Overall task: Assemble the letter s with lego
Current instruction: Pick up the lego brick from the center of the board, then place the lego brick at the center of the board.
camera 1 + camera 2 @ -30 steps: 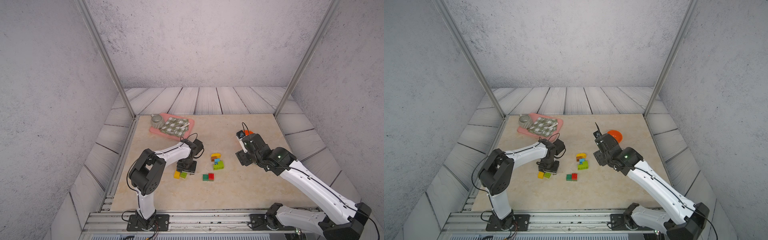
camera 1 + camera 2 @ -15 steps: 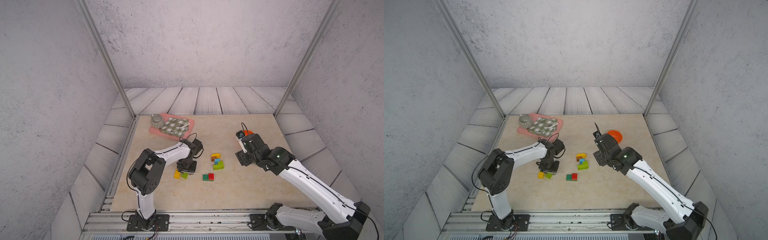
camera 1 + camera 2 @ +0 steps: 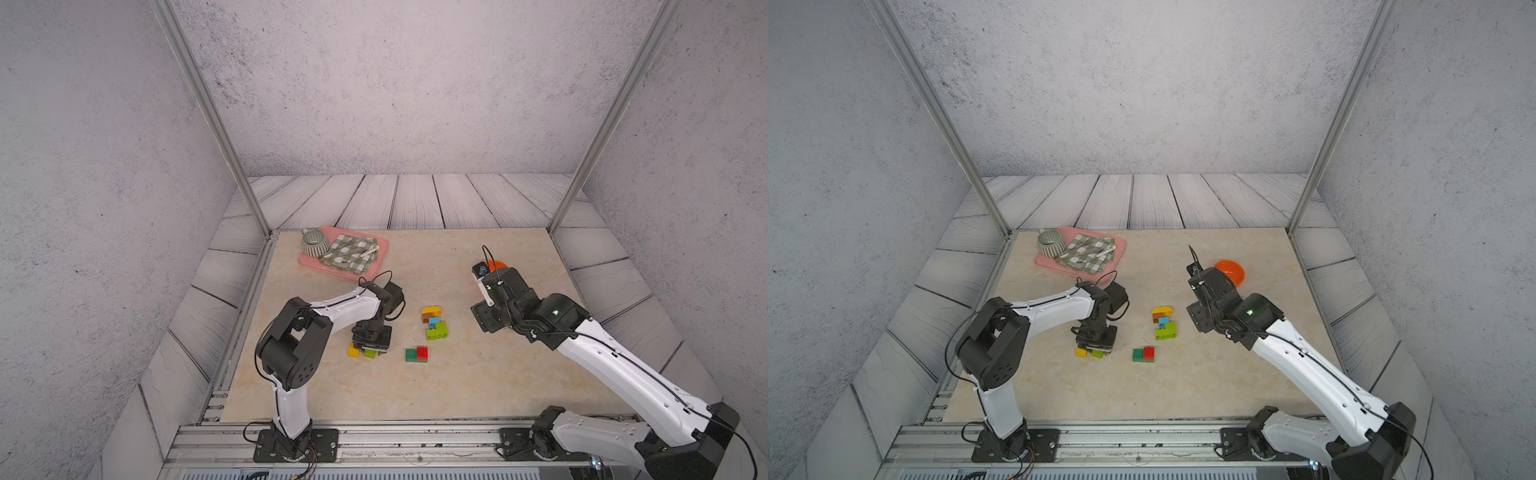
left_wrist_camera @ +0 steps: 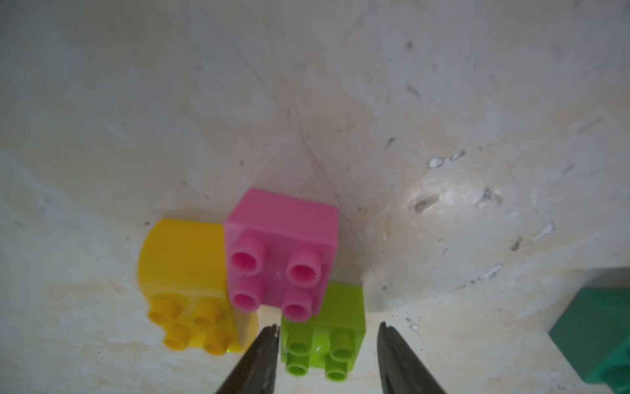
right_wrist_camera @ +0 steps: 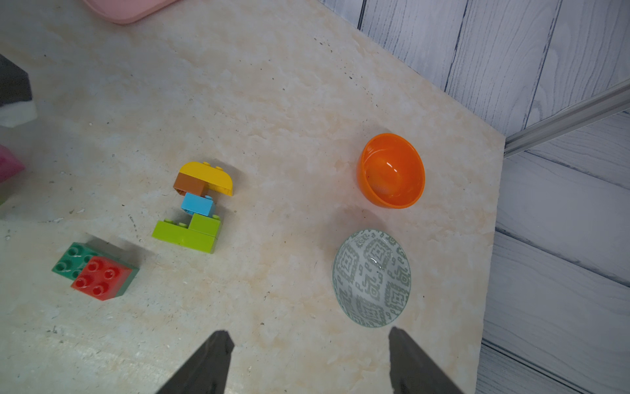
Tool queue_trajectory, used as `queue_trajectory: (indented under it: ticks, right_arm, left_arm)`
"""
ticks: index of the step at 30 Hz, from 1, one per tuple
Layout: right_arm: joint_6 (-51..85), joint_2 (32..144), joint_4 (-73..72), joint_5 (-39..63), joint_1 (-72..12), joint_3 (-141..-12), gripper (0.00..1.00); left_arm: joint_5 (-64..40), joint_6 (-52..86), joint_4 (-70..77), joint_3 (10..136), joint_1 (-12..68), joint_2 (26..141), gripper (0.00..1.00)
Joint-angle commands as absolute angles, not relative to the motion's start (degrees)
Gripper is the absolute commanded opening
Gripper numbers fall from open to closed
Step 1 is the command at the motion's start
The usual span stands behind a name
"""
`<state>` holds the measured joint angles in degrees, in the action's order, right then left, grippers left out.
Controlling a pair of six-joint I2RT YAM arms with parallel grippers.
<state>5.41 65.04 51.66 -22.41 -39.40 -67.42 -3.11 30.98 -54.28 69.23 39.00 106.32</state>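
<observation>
A pink brick (image 4: 279,245), a yellow brick (image 4: 184,269) and a lime brick (image 4: 324,327) huddle close together, studs up. Nearby, a red brick (image 5: 102,276) tops a dark green brick (image 5: 66,261). A yellow, brown, blue and lime stack (image 5: 201,208) lies on its side.

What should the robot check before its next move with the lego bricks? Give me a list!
1. Left gripper straddles the lime brick: ok.
2. Firm grip on it: cannot tell; a gap shows on one side.
3. Pink brick free of the lime one: cannot tell; they overlap at a corner.
4. Right gripper open, empty, away from the bricks: ok.
5. Half-built letter clear of both arms: ok.
6. Red and green bricks uncovered: ok.
</observation>
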Motion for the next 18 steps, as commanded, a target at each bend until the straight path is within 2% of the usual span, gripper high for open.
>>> queue_trajectory:
  ticks: [1,5,9,11,18]
  right_arm:
    - [6.2,64.8,52.5,-22.0,-39.2,-67.5,0.76]
    - [6.0,64.5,52.5,-22.1,-39.2,-67.6,0.76]
    - [6.2,64.4,52.8,-22.2,-39.2,-67.7,0.76]
    - [6.2,64.1,52.9,-22.4,-39.2,-68.0,0.76]
    - [6.0,62.8,53.4,-23.7,-39.1,-69.3,0.76]
  left_arm:
    - [-4.6,31.6,-54.0,68.4,38.8,106.4,0.46]
    - [-5.1,31.7,-53.8,68.6,38.8,106.2,0.39]
    - [-5.6,31.9,-54.4,69.4,40.0,104.7,0.23]
    - [-5.3,33.2,-55.9,70.5,42.0,103.0,0.18]
    - [-6.9,50.2,-56.6,72.9,56.6,98.7,0.15]
